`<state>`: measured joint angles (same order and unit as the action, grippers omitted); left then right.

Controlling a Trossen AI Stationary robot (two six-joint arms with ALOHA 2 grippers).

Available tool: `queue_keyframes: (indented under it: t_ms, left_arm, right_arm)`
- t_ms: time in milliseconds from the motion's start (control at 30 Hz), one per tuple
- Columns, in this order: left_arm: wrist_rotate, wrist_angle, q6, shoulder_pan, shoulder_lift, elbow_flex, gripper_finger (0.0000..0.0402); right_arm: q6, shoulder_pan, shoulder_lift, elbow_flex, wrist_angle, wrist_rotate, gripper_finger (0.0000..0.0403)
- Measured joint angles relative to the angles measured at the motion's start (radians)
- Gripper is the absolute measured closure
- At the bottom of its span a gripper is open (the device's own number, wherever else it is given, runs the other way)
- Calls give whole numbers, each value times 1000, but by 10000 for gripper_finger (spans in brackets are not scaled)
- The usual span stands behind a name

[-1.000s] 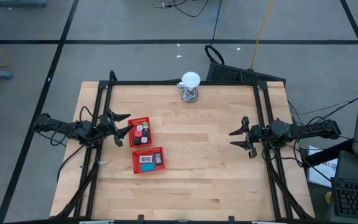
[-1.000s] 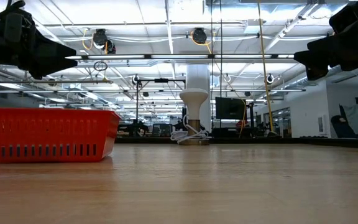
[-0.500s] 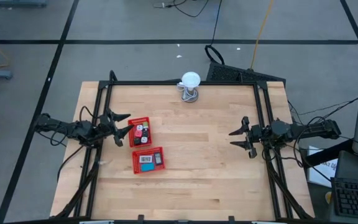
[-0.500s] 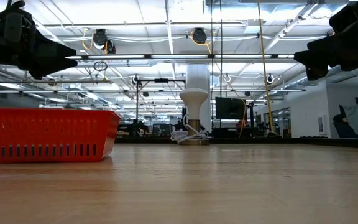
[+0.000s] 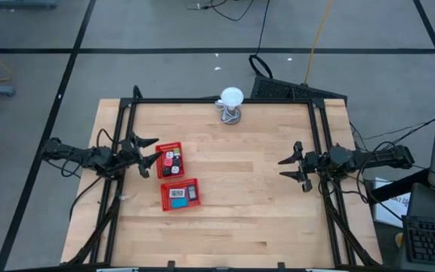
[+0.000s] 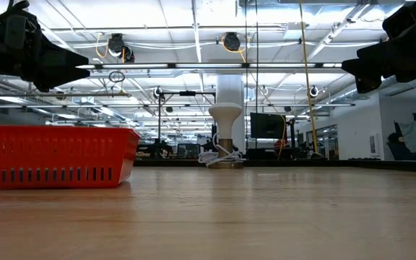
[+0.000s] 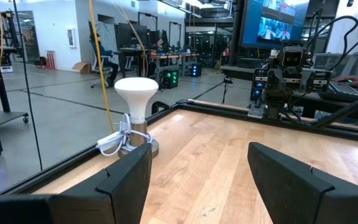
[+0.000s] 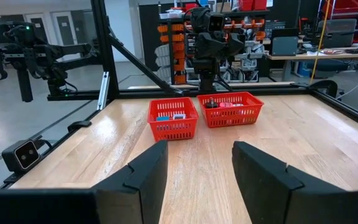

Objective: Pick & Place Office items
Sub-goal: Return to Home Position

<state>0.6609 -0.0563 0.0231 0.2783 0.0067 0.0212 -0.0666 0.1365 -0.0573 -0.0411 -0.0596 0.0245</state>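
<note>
In the high view, the left gripper (image 5: pixel 148 156) is seen at the left edge of the table (image 5: pixel 240 219) with its fingers spread. It is just beside the upper red tray (image 5: pixel 159 161), in which the small coloured pieces (image 5: pixel 172 159) are gathered. The teal packet (image 5: pixel 177 194) is seen in the lower red tray (image 5: pixel 180 208), its white label too small to be read. The right gripper (image 5: pixel 285 168) is seen released at the right edge, well apart from both trays. In the low view, one tray is shown at the left. In both wrist views, the fingers are shown parted and empty.

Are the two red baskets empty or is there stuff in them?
Not empty. Seen from above, one basket holds small colourful pieces and the other basket holds a teal packet.
</note>
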Motion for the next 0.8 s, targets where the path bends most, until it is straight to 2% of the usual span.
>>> queue_keyframes:
  t_ms: [800]
  left_arm:
    - [0, 0, 0, 0, 0, 0, 133]
  right_arm:
    - [0, 0, 0, 0, 0, 0, 229]
